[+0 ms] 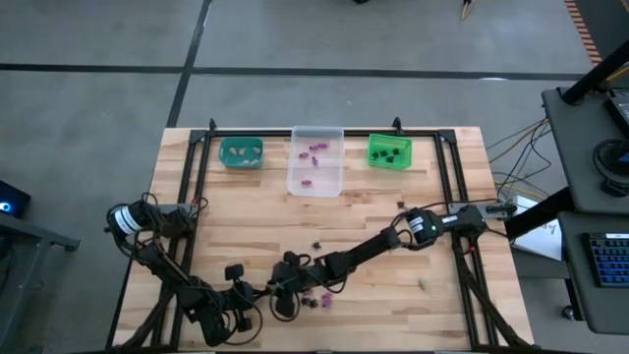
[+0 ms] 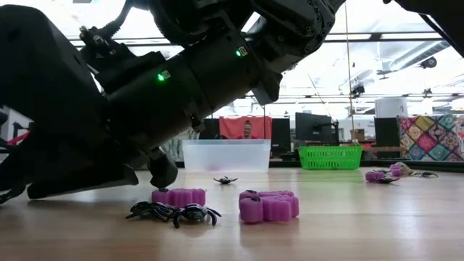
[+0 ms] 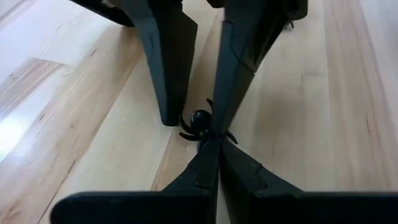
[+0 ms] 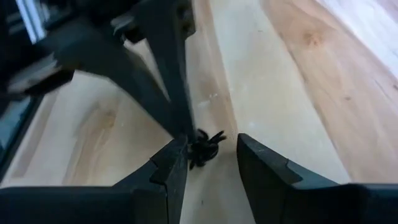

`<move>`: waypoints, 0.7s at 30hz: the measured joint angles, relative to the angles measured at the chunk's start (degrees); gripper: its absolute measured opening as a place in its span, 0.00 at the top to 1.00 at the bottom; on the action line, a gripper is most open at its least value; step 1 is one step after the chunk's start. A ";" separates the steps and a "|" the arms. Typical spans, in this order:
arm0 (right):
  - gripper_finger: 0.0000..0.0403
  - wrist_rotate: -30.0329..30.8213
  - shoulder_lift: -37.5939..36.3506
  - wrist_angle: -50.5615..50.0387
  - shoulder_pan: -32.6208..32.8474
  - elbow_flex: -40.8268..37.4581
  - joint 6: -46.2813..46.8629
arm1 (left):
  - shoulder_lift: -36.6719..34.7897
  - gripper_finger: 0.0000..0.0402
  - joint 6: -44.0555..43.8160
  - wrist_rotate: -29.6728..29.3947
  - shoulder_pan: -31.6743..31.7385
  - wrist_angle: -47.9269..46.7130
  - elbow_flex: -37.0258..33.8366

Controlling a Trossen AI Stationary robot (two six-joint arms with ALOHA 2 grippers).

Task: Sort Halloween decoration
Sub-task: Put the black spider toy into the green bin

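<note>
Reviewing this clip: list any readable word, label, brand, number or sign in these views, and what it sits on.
None can be read.
Paper sheet beside the table in the high view: marks too small to read.
Keyboard at the right edge: key legends too small.
Bins, wooden table, trinkets and both arms: no lettering shows.

Wooden table: teal bin, clear bin, green bin along far edge; purple trinkets, black spiders near front edge.
</note>
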 joint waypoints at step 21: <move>0.73 -2.67 -0.23 -2.63 -0.56 0.11 4.47 | 0.09 1.00 -0.14 -0.36 0.00 0.43 -0.02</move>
